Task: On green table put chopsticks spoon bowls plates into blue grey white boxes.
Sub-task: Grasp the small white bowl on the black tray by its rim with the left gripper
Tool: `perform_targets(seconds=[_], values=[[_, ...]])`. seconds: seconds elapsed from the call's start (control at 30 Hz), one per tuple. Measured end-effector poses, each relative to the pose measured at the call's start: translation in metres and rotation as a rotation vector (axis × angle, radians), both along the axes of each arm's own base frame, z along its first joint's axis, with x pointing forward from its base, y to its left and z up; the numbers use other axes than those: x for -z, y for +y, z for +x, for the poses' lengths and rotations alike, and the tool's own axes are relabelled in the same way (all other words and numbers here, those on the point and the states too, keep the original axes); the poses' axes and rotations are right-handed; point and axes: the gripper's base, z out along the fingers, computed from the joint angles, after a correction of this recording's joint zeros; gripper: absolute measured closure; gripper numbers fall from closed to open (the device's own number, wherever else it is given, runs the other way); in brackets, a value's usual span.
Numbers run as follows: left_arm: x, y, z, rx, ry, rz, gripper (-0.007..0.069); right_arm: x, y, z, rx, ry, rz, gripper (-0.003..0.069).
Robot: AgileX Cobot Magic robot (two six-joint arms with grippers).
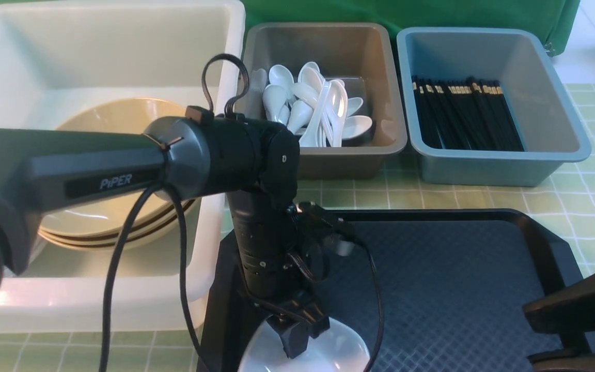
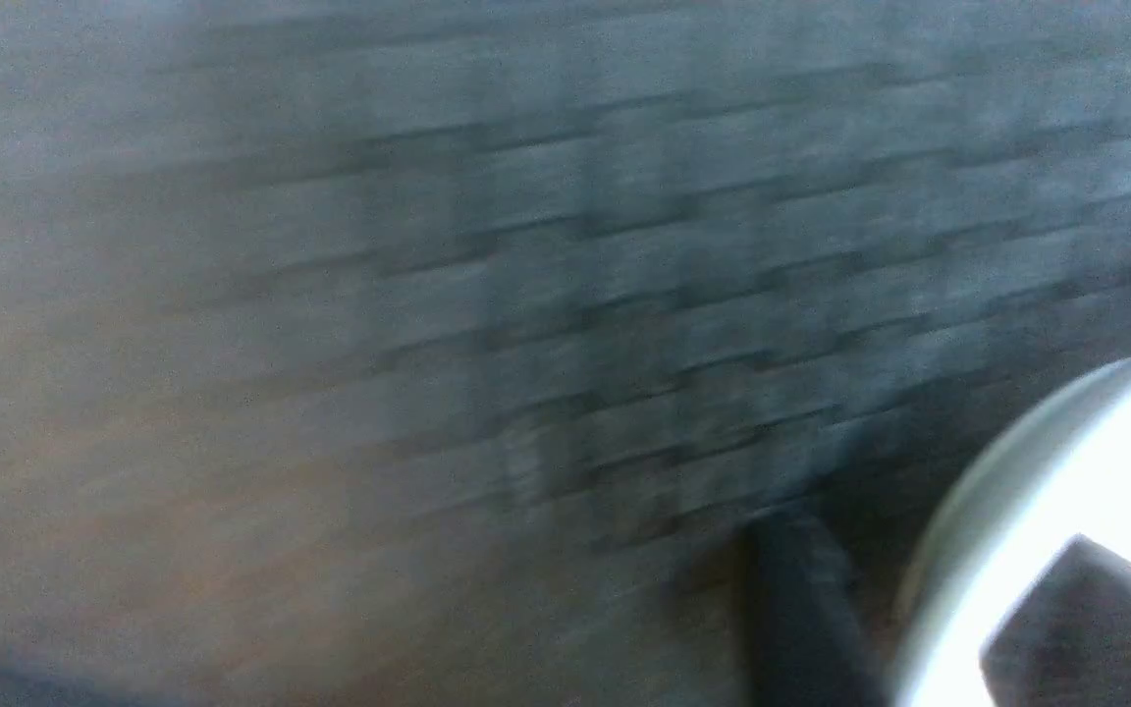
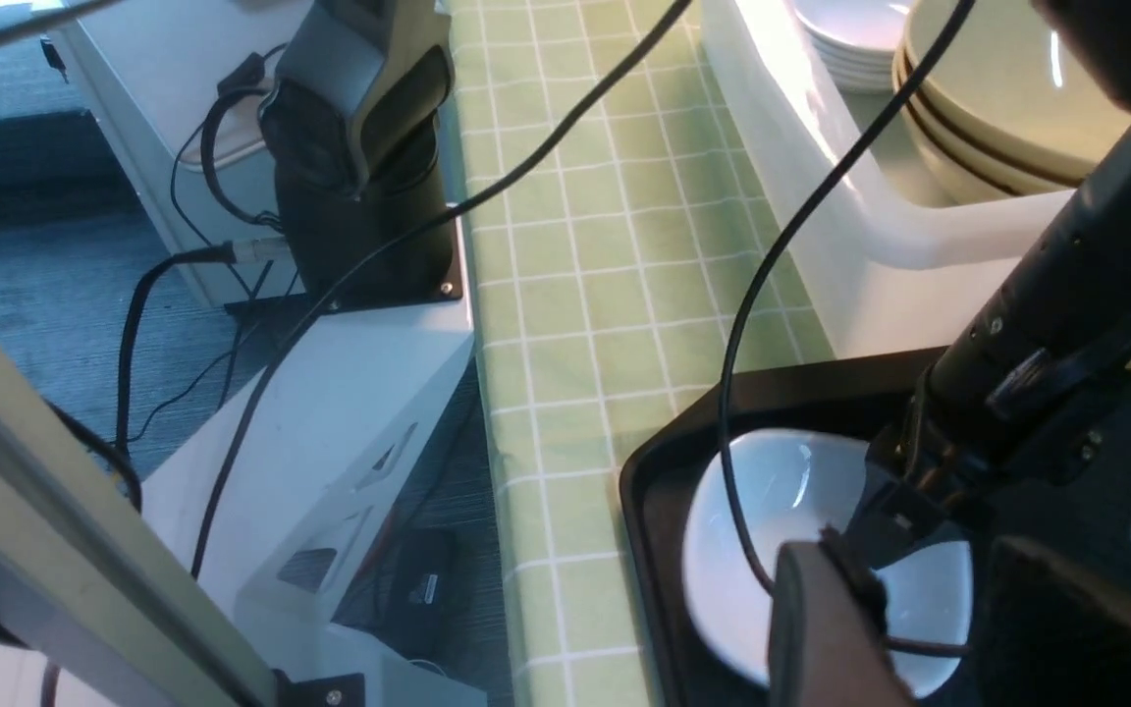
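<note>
Plate lay in near-left corner of black tray. Left gripper right above it, pointing down. Fingers straddled plate rim, one inside, one outside; clamped or not, unclear. Right gripper by tray's near-right edge, fingers apart, empty. Left gripper far nearer.

Left arm: matte black tubular links, grey joint collar, white "PiPER" lettering, thin black cables looped alongside the links.
</note>
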Motion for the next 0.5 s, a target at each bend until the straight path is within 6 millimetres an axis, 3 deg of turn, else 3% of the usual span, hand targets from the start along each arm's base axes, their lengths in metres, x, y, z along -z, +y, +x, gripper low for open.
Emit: perform_targets(seconds=[0.1, 0.3, 0.4, 0.5], values=[[0.0, -0.002, -0.004, 0.005, 0.045, -0.016, 0.0557, 0.0, 0.0, 0.0, 0.0, 0.0, 0.0, 0.0423], [-0.013, -0.006, 0.004, 0.007, 0.037, -0.04, 0.0577, 0.0, 0.0, 0.0, 0.0, 0.0, 0.0, 0.0423], [-0.037, -0.002, 0.022, -0.031, -0.045, -0.094, 0.0612, 0.0, 0.0, 0.0, 0.0, 0.0, 0.0, 0.0423], [-0.082, 0.014, 0.044, -0.121, -0.159, -0.198, 0.0609, 0.0, 0.0, 0.0, -0.003, 0.003, -0.002, 0.0423]])
